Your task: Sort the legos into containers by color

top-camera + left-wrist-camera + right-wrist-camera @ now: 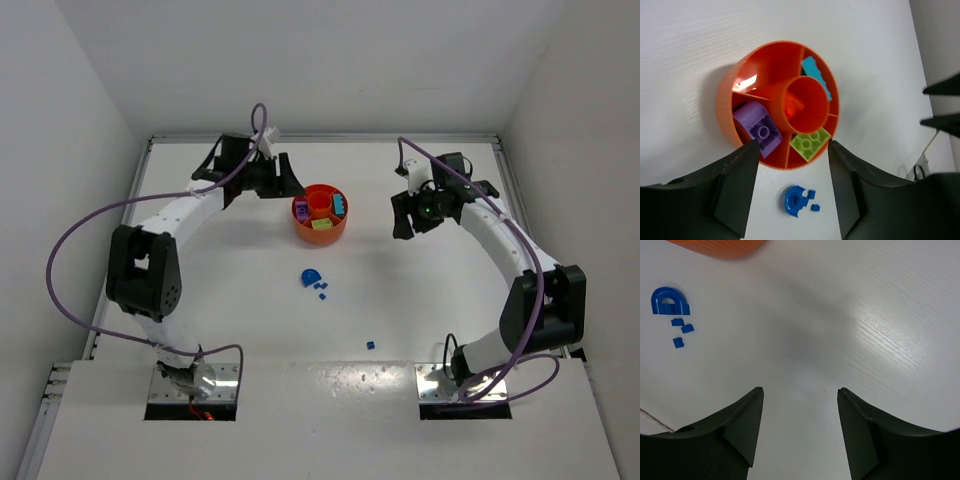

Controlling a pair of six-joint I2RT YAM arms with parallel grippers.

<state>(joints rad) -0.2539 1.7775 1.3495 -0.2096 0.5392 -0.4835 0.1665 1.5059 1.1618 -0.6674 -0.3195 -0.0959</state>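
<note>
The orange bowl [321, 237] stands at the middle back of the table. In the left wrist view its wedges [725, 107] hold purple bricks [759, 128], a lime-yellow brick [811, 142] and a teal brick [816, 75]. An orange piece [794, 106] lies in the central cup. My left gripper [283, 181] hovers just left of the bowl, open and empty [793, 142]. A blue arch lego [311, 275] and tiny blue bits [322, 291] lie in front of the bowl. One more blue bit [370, 345] lies nearer. My right gripper [405, 217] hangs open and empty [800, 390] to the right of the bowl.
White walls close in the table on the left, back and right. Purple cables [70, 250] loop off both arms. In the right wrist view, the blue arch [670, 301] and bits [682, 330] lie at the upper left, with the bowl's edge [720, 246] at the top.
</note>
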